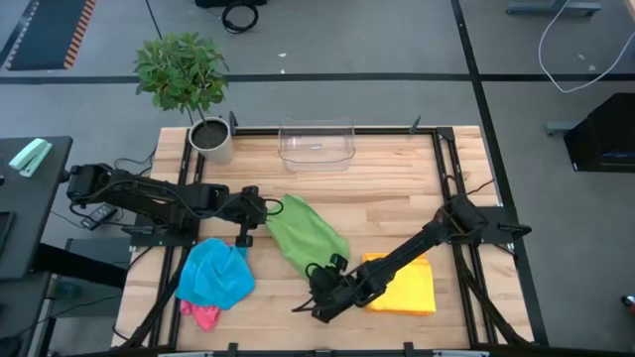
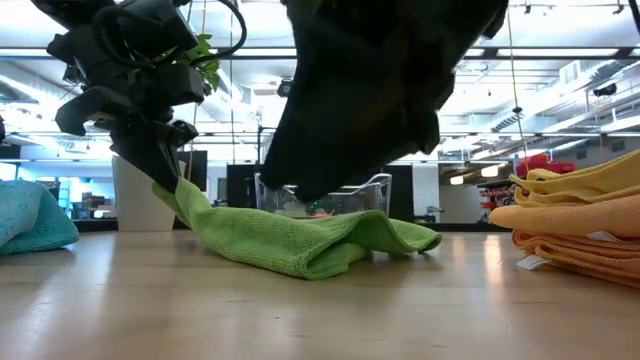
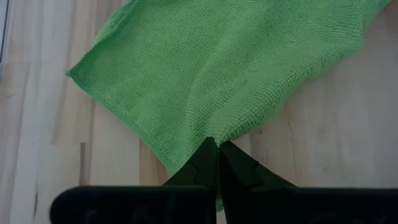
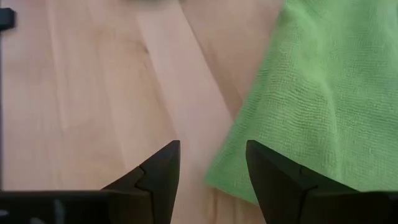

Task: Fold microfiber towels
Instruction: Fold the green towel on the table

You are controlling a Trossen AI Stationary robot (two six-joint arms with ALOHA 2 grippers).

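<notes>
A green microfiber towel (image 1: 310, 236) lies crumpled in the middle of the table, its underside on the wood. My left gripper (image 1: 272, 208) is shut on its left corner, which shows raised in the low view (image 2: 183, 196). My right gripper (image 4: 211, 146) is open just above the towel's near corner (image 4: 227, 171), with bare wood under the left finger. A blue towel (image 1: 214, 272) lies on a pink one (image 1: 203, 315) at the near left. Folded yellow and orange towels (image 1: 403, 284) are stacked at the near right. My left gripper pinches a corner of the green towel (image 3: 214, 138) between its two shut fingertips. The fingers slant down from the table's left side. That corner is lifted off the wood, and the cloth slopes down from it to the rest of the towel, which lies on the table (image 2: 300, 245).
A clear plastic bin (image 1: 317, 143) stands at the far edge, middle. A potted plant (image 1: 189, 84) in a white pot stands at the far left corner. Bare wood shows between the green towel and the bin and along the near edge.
</notes>
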